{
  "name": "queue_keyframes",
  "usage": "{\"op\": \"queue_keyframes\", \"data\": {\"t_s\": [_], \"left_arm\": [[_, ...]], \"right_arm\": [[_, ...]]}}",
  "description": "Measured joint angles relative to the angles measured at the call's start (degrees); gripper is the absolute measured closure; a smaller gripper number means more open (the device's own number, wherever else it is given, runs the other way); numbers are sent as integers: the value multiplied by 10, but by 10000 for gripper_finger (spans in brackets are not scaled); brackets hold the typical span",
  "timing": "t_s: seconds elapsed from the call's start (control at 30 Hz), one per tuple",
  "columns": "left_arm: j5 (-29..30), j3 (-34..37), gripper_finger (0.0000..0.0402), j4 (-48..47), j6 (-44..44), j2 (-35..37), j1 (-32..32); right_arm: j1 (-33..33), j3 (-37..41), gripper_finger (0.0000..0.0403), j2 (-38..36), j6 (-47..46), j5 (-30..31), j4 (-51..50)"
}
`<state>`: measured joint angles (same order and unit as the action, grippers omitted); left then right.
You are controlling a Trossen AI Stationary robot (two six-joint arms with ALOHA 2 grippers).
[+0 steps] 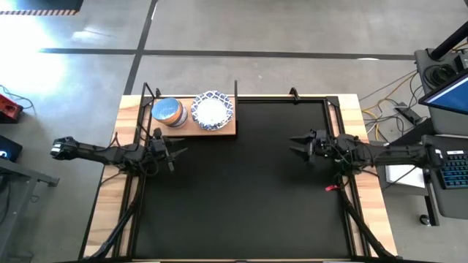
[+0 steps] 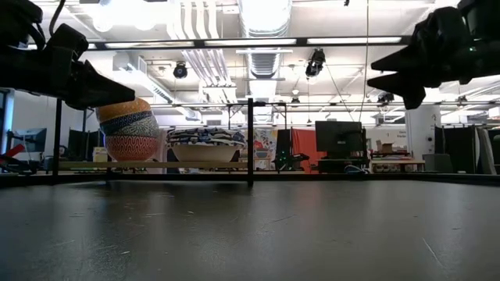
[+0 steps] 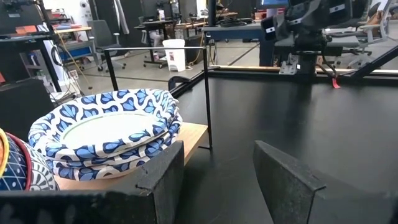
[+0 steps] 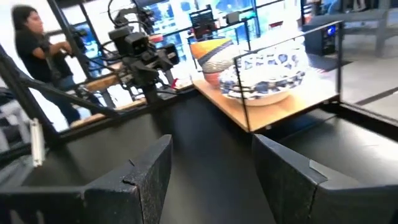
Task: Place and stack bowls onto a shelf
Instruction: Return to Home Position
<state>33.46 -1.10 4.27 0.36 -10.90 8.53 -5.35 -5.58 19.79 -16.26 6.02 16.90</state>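
Note:
The light-wood shelf (image 1: 223, 131) stands at the table's far left. On it rest two stacks of bowls: small coloured ones (image 1: 168, 112) nested on the left, and white ones with blue patterned rims (image 1: 212, 110) beside them on the right. The white stack (image 3: 106, 134) is on the left of the left wrist view. My left gripper (image 1: 175, 151) hovers open just near of the shelf with nothing between its fingers. My right gripper (image 1: 296, 144) is open and empty over the mat's right side, pointing toward the shelf (image 4: 280, 112).
A large black mat (image 1: 241, 183) covers most of the table, ringed by thin black posts (image 1: 235, 91). A person (image 4: 28, 43) stands beyond the table in the right wrist view. Cables and a laptop (image 1: 446, 102) lie off the right edge.

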Motion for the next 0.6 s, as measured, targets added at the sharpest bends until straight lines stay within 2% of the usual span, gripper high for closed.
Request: {"op": "queue_keyframes", "data": {"t_s": [0.23, 0.6], "left_arm": [[0, 0, 225, 0, 0, 0, 0], [0, 0, 225, -1, 0, 0, 0]], "right_arm": [[-10, 0, 193, -89, 81, -1, -83], [-41, 1, 193, -187, 121, 0, -138]]}}
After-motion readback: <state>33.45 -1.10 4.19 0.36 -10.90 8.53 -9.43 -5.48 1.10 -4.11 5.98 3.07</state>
